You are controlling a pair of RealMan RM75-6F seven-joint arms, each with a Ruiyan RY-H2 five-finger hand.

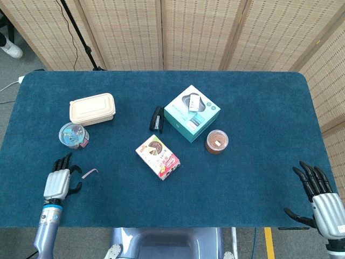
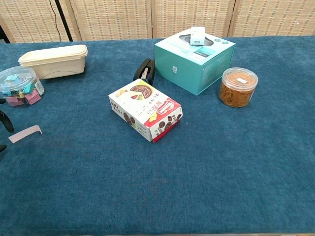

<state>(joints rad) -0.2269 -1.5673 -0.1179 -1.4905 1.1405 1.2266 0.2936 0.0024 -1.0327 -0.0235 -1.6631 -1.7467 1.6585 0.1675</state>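
Observation:
My left hand (image 1: 59,181) hovers low over the front left of the blue table (image 1: 253,162), fingers spread and empty; only its fingertips (image 2: 6,122) show at the chest view's left edge. A small pale paper strip (image 1: 89,173) (image 2: 25,133) lies just right of it. Behind it stands a clear tub of coloured clips (image 1: 73,135) (image 2: 18,86). My right hand (image 1: 318,194) is open at the front right table edge, holding nothing, and is out of the chest view.
A beige lidded container (image 1: 92,109) sits back left. Mid-table lie a black stapler (image 1: 157,119), a snack box (image 1: 158,156), a teal box (image 1: 191,113) with a small white box on top, and a tub of rubber bands (image 1: 216,141).

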